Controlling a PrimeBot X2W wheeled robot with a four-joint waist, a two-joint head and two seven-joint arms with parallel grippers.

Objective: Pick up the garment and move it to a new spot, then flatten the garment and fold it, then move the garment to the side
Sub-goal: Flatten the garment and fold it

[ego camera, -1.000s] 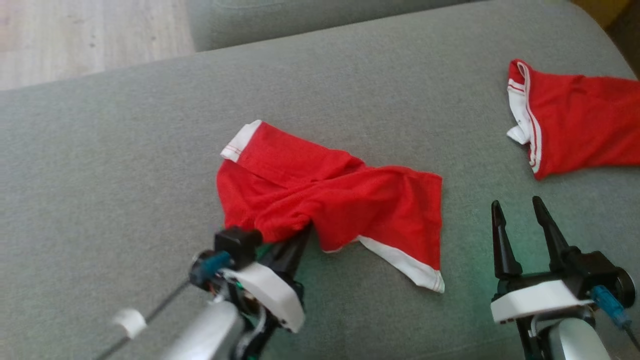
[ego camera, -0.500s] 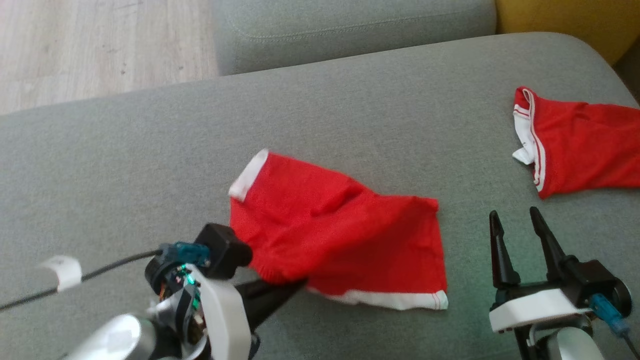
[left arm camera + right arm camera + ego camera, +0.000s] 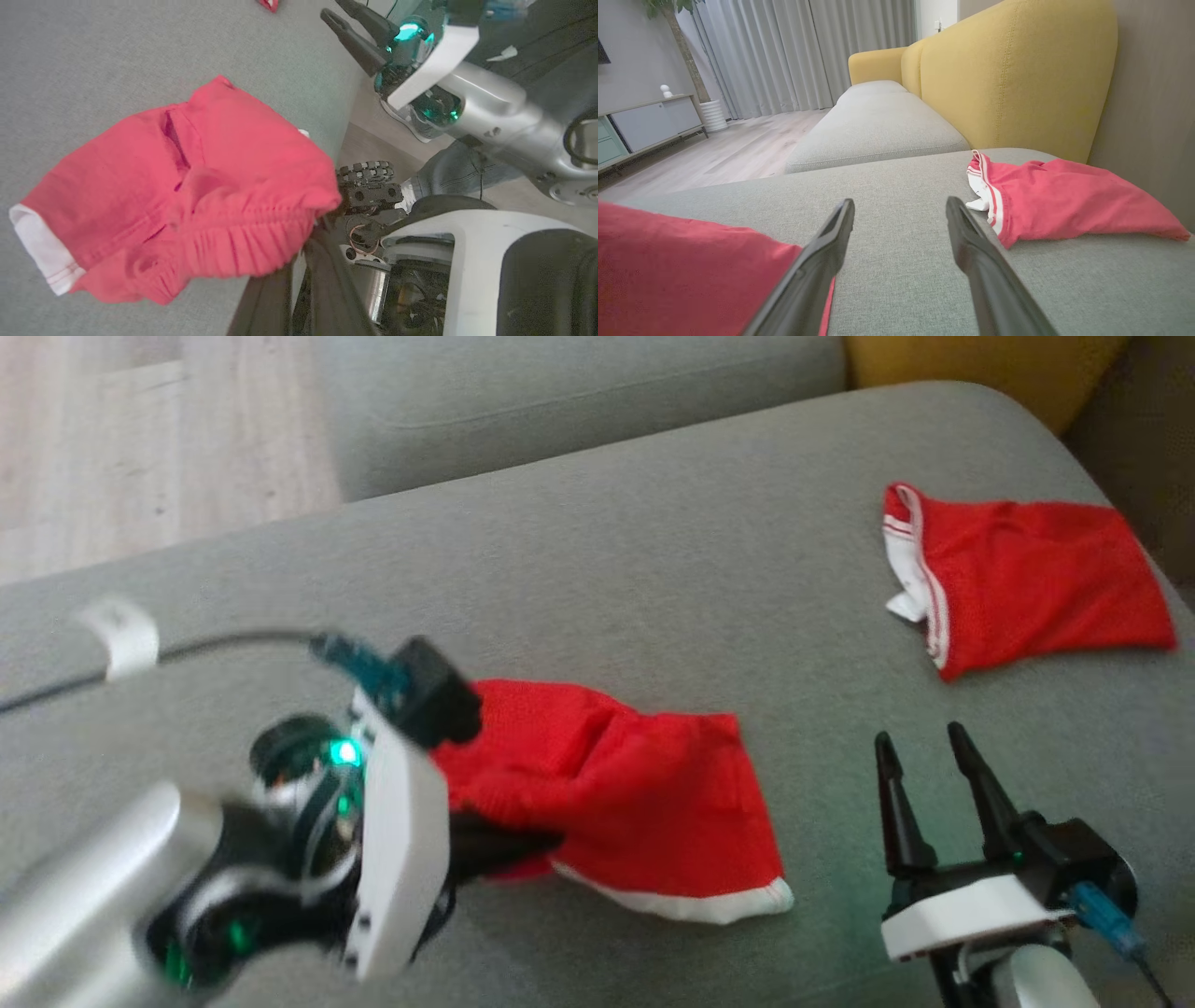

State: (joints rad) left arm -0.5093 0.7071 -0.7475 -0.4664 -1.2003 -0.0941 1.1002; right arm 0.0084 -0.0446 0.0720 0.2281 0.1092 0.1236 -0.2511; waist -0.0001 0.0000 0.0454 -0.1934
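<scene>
Head view: the left tool (image 3: 523, 845) stays clamped on the red garment (image 3: 653, 793) at its gathered waist, but the wrist has swung to point rightward. The cloth now bunches toward it on the grey sofa cushion (image 3: 607, 569), with one white hem (image 3: 691, 905) showing. The right tool (image 3: 920, 737) hovers with its fingers apart, as before, beside the garment.

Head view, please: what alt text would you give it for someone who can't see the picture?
The robot's left gripper is shut on the edge of a red garment with white trim, bunched on a grey sofa cushion. Its right gripper stands open and empty at lower right; a second red garment lies at upper right.
</scene>
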